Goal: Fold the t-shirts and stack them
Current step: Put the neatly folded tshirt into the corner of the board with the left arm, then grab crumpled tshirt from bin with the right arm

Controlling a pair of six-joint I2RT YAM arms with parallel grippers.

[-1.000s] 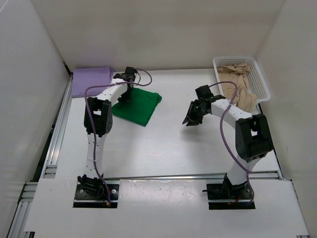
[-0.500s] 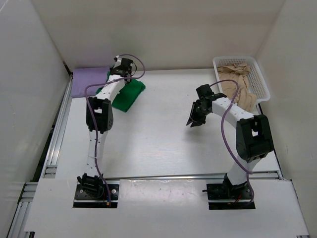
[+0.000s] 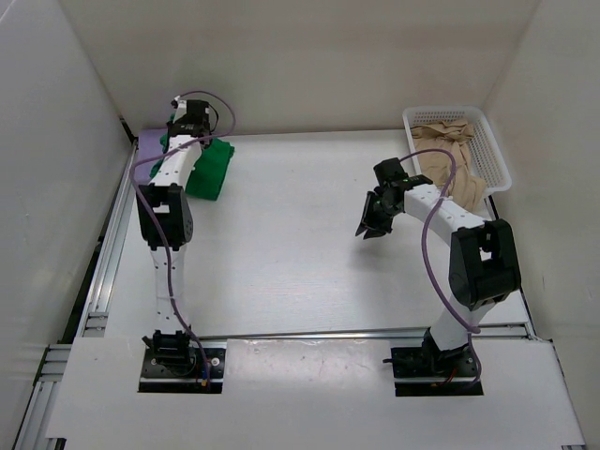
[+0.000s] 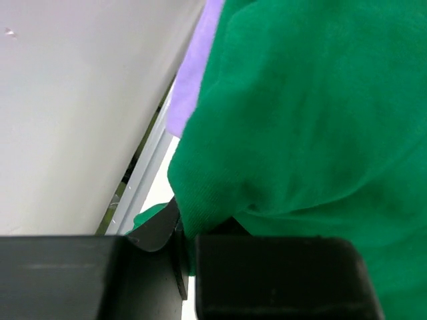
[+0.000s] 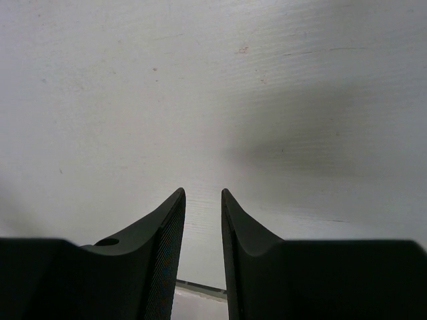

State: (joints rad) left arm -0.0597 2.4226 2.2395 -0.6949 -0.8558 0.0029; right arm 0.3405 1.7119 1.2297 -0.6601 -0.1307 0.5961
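Top external view: the left claw [image 3: 185,142], clamped on the green t-shirt [image 3: 212,169], has carried it over the lavender t-shirt [image 3: 147,143] just beneath, ready for stacking, while the right claw [image 3: 373,228] hangs part-open and empty.

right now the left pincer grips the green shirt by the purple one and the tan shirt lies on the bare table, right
Not quite: the top external view shows the tan beige cloth t-shirt crumpled inside the white plastic mesh basket at the back right, not on the table. The left pincer does grip the bright green cloth t-shirt by the lavender purple cloth t-shirt.
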